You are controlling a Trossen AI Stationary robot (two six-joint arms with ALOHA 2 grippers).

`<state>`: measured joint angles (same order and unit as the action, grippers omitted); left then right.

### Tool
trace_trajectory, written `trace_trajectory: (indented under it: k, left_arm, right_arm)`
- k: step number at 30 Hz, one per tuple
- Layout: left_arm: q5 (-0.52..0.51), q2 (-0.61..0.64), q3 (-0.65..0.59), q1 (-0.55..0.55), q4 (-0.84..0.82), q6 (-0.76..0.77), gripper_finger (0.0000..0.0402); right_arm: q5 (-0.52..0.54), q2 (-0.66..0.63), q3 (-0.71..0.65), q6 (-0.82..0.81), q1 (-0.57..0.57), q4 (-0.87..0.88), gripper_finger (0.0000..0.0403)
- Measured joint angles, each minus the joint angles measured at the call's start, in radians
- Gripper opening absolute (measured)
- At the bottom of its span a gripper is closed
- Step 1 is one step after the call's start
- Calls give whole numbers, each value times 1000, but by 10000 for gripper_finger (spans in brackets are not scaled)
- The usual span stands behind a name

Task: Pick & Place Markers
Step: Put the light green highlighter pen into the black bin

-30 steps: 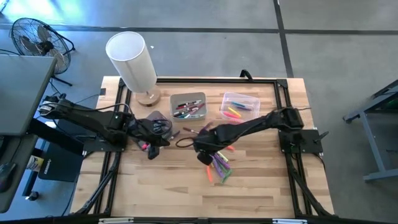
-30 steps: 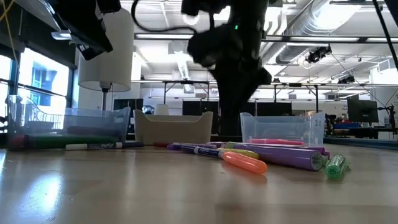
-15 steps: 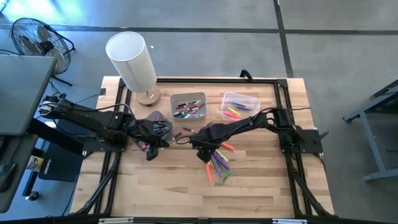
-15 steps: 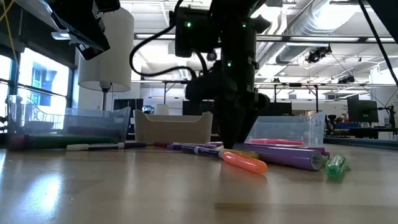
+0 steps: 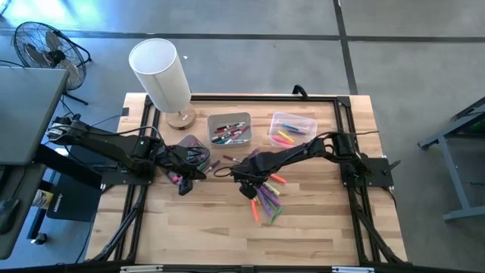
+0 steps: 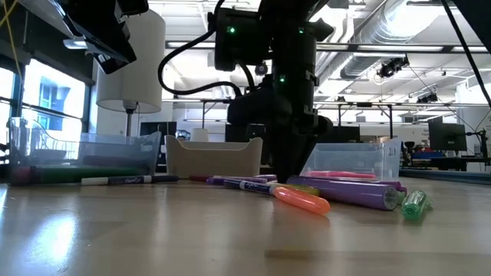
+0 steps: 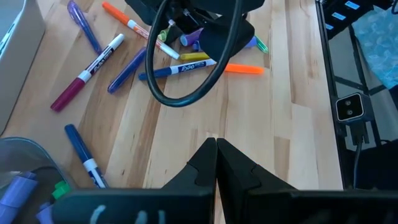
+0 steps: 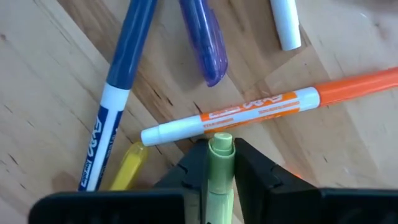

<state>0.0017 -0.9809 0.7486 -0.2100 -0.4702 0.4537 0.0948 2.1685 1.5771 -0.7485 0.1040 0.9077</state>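
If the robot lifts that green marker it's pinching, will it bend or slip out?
Probably no bending: the green marker looks like a straight, hard plastic tube. It might slip or swivel, since the right gripper fingers pinch a smooth round barrel near its end. It's likely light, being thin like the orange marker beside it, and would probably roll if dropped.

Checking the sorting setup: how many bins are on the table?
3: a grey bin at the back centre, a clear bin to its right, and a second clear bin to its left. None seems hidden.
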Motion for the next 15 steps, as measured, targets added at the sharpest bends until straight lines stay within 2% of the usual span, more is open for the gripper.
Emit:
trace_trajectory:
  k: [3,8,15]
  left_arm:
    - [0,0,0,0,0,0,0]
    - [0,0,0,0,3,3,0]
    - [0,0,1,0,9,8,0]
  right_arm:
    - [-3,-4,-2,13,0,0,47]
    - [4,-26,-7,13,0,16,77]
    - [44,-131,-7,17,-2,44,57]
